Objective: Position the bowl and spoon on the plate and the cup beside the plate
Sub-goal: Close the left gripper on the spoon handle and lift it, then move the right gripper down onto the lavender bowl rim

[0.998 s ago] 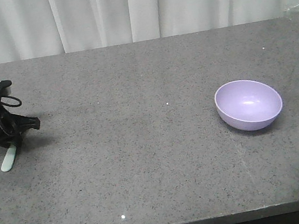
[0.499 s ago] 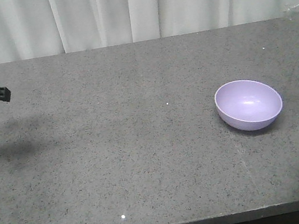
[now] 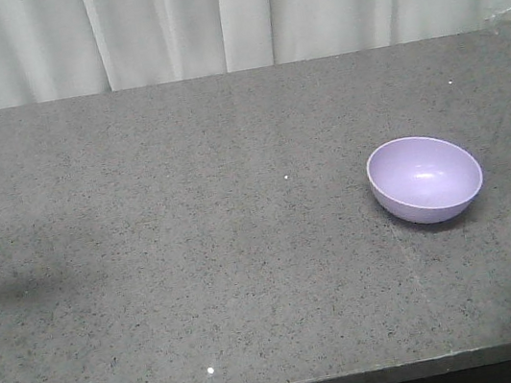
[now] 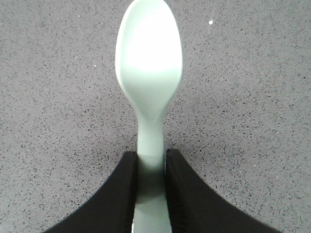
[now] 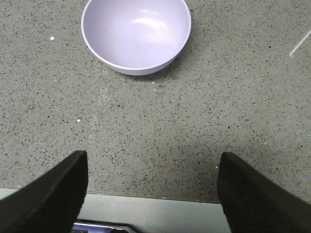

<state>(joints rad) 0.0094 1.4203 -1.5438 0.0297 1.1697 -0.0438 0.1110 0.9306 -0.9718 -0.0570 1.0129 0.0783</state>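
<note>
Speckled counter [image 4: 252, 97] below; spoon [image 4: 148, 73] pinched in left tool [image 4: 151, 162] (scoop beyond).

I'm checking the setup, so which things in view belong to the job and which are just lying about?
For the job: bowl, on the table; spoon, gripped by its handle in the left claw. Plate and cup are not in view.
Just there: table, curtain.
</note>
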